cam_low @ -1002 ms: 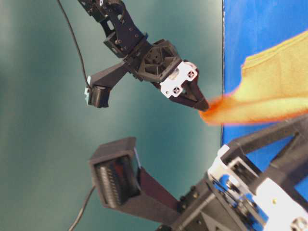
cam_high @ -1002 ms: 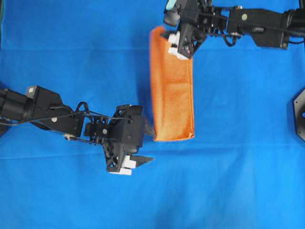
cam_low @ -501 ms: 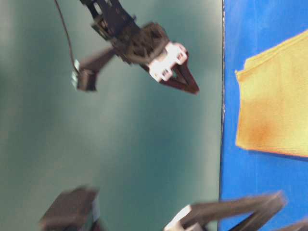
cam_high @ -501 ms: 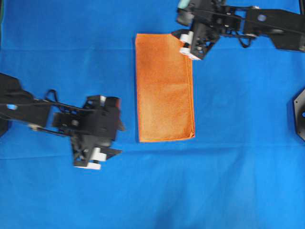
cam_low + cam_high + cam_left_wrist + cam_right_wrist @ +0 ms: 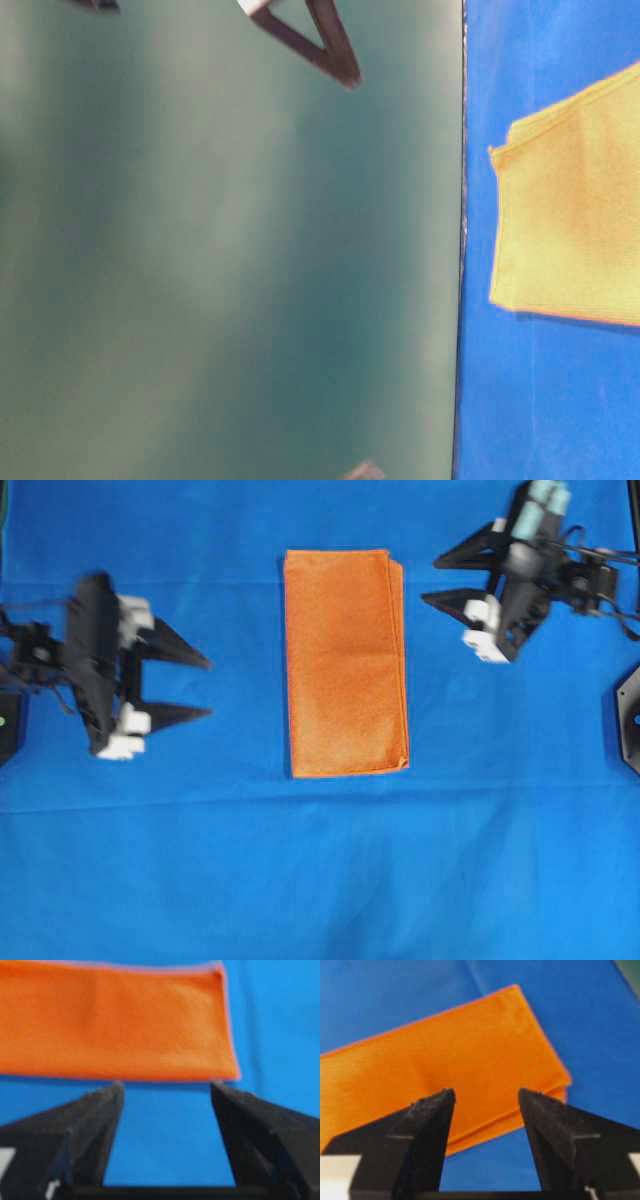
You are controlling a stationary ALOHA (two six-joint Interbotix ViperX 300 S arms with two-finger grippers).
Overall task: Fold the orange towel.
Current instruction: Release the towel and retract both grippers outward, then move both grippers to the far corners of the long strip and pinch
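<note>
The orange towel (image 5: 345, 662) lies flat on the blue cloth, folded into a tall narrow rectangle, with a lower layer peeking out along its right edge. It also shows in the table-level view (image 5: 575, 210), the left wrist view (image 5: 115, 1022) and the right wrist view (image 5: 440, 1065). My left gripper (image 5: 205, 688) is open and empty, well to the left of the towel, fingers pointing at it. My right gripper (image 5: 430, 578) is open and empty, to the right of the towel's upper part. Both stand apart from the towel.
The large blue cloth (image 5: 320, 870) covers the whole table. A black mount (image 5: 628, 718) sits at the right edge. In the table-level view the cloth's edge (image 5: 462, 240) meets a green backdrop, and one open pair of fingers (image 5: 330, 45) shows at the top.
Both grippers have let go of the towel and pulled back, left arm to the left, right arm to the right. The towel now lies flat, folded in half.
</note>
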